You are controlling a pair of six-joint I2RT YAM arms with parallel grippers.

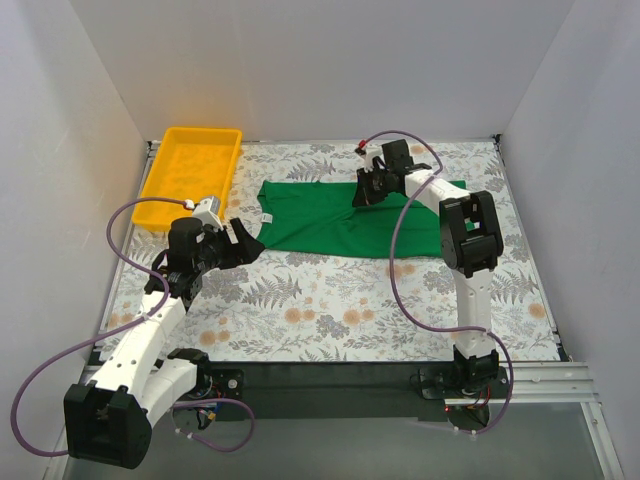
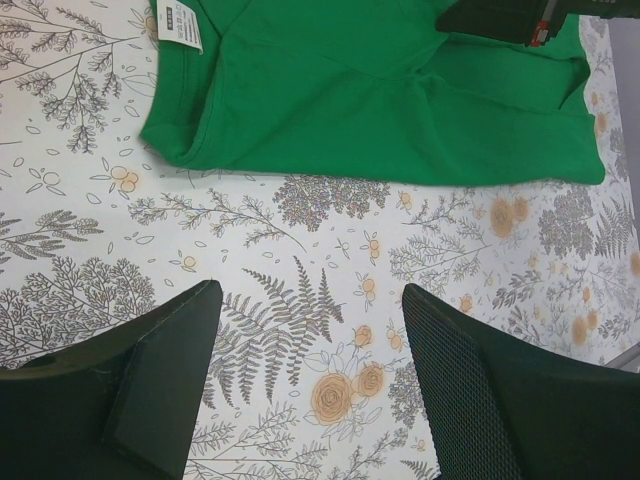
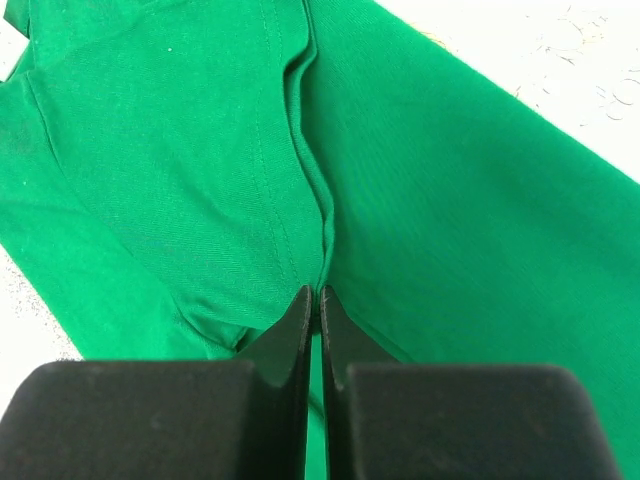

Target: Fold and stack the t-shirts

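The bright green t-shirt [image 1: 330, 220] lies folded lengthwise across the far middle of the table, its white neck label [image 2: 181, 24] at its left end. My right gripper [image 1: 366, 190] is down on the middle of the shirt, shut on a pinched ridge of the green cloth [image 3: 322, 240]; its fingertips [image 3: 303, 305] meet on the fold. My left gripper [image 1: 243, 243] is open and empty, hovering over the flowered tablecloth just left of and nearer than the shirt's collar end [image 2: 180, 130]; its fingers [image 2: 165, 370] stand wide apart.
A yellow plastic tray [image 1: 190, 175] stands at the far left, beside the shirt. The flowered tablecloth [image 1: 330, 310] covers the table between white walls. Purple cables loop from both arms.
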